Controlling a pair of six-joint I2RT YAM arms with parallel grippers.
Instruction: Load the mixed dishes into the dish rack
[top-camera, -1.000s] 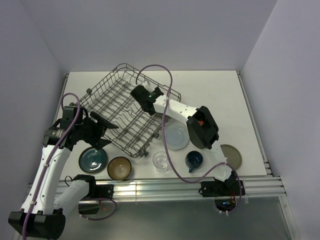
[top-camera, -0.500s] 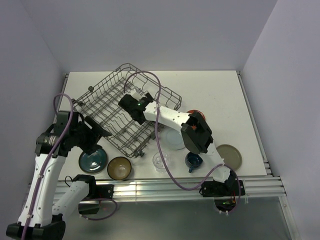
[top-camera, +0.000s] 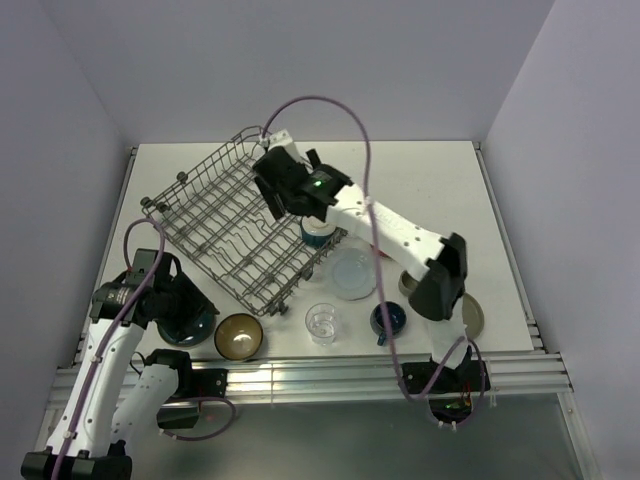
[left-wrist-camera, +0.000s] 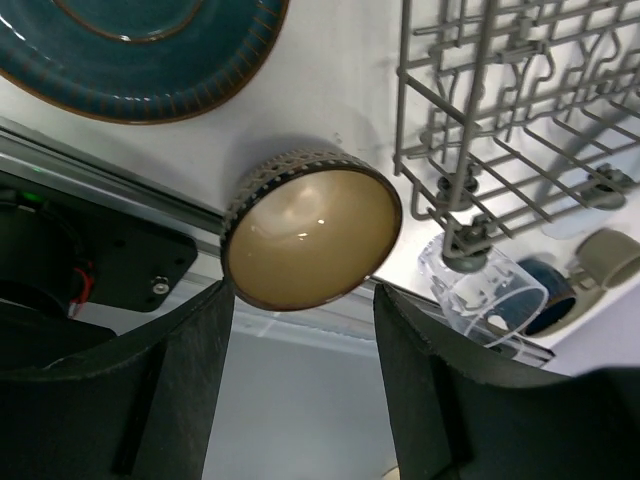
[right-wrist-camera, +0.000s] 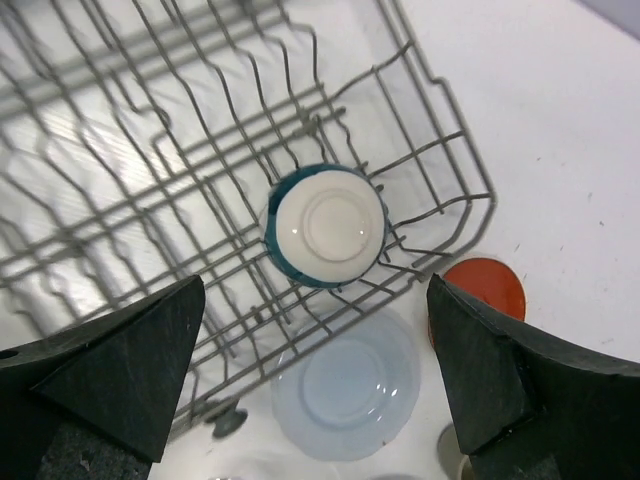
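Observation:
The dish rack (top-camera: 235, 225) lies at the table's back left. A blue cup (right-wrist-camera: 325, 225) stands upside down in its right corner (top-camera: 316, 232). My right gripper (top-camera: 283, 198) hovers over the rack, open wide and empty (right-wrist-camera: 316, 290), well above that cup. My left gripper (top-camera: 192, 308) is low at the near left, open (left-wrist-camera: 300, 330), over the teal plate (left-wrist-camera: 140, 50) and close to the gold-brown bowl (left-wrist-camera: 310, 235); nothing sits between its fingers. A pale blue plate (right-wrist-camera: 350, 385) and a red-orange plate (right-wrist-camera: 485, 290) lie just outside the rack.
Along the near edge stand the gold-brown bowl (top-camera: 239, 336), a clear glass (top-camera: 321, 322) and a dark blue cup (top-camera: 389, 318). A beige plate (top-camera: 472, 312) is partly behind the right arm. The table's metal rail runs just below them.
The right gripper opened fully and rose back over the rack, leaving the blue cup inverted in its corner. The left gripper dropped toward the teal plate and its jaws narrowed.

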